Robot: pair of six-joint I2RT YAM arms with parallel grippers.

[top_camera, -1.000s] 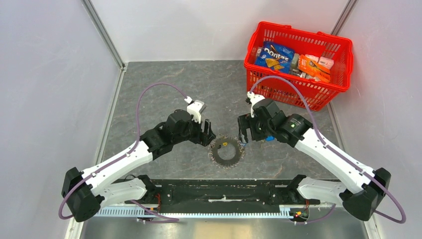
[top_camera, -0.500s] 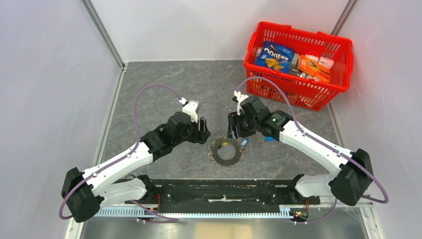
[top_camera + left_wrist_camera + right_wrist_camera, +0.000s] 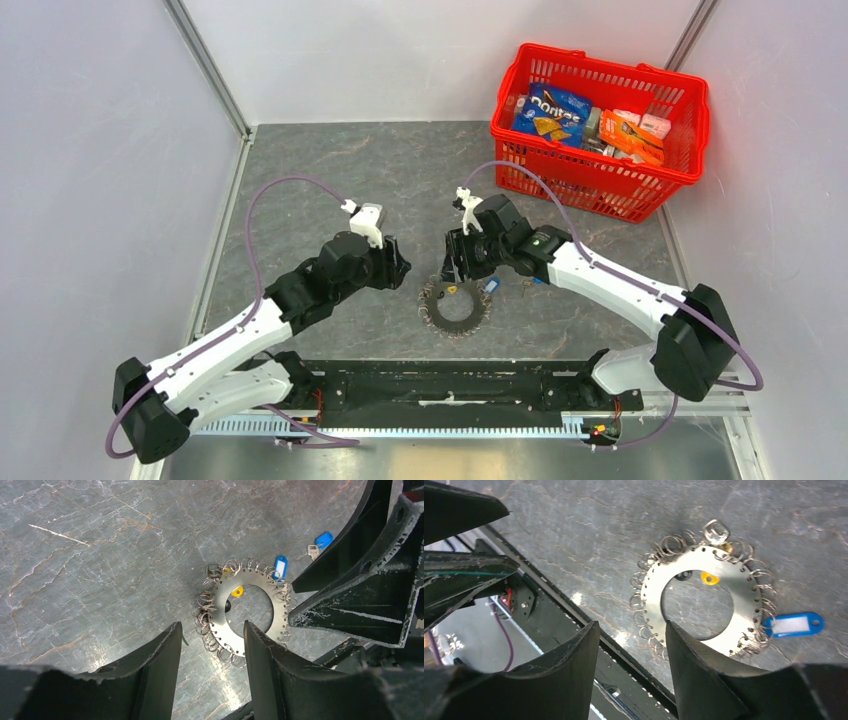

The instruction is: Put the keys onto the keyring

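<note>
**Two spread grippers over one keyring**

Grippers: two.
- Left gripper (image 3: 400, 270) (image 3: 212, 627): jaws apart, nothing between them. It hangs above the table at the keyring's 10 o'clock, seen from the top.
- Right gripper (image 3: 451, 264) (image 3: 631, 627): jaws also apart and empty, at the ring's 12 o'clock.

Keyring (image 3: 455, 308) (image 3: 220, 607) (image 3: 729, 637): one. It lies flat on the table (image 3: 330, 180). It is a silvery holed disc rimmed with small wire loops, with one yellow tag (image 3: 237, 591) by its inner hole.

Keys: two, both blue-tagged.
- Near key (image 3: 490, 285) (image 3: 280, 566) (image 3: 794, 624): touches the ring's rim at 2 o'clock. Cannot tell whether it is hooked on.
- Far key (image 3: 324, 539): lies further out the same way, clear of the ring, with a silvery blade beside the tag.

Basket (image 3: 600, 185): one, red, holding packets, well apart at the table's 1 o'clock.

Against one second ago:
- The left gripper has drawn back a little toward 9 o'clock.
- The right gripper has swung from the ring's 2 o'clock to 12, leaving the near key in plainer view.
- Ring and basket have not moved.
</note>
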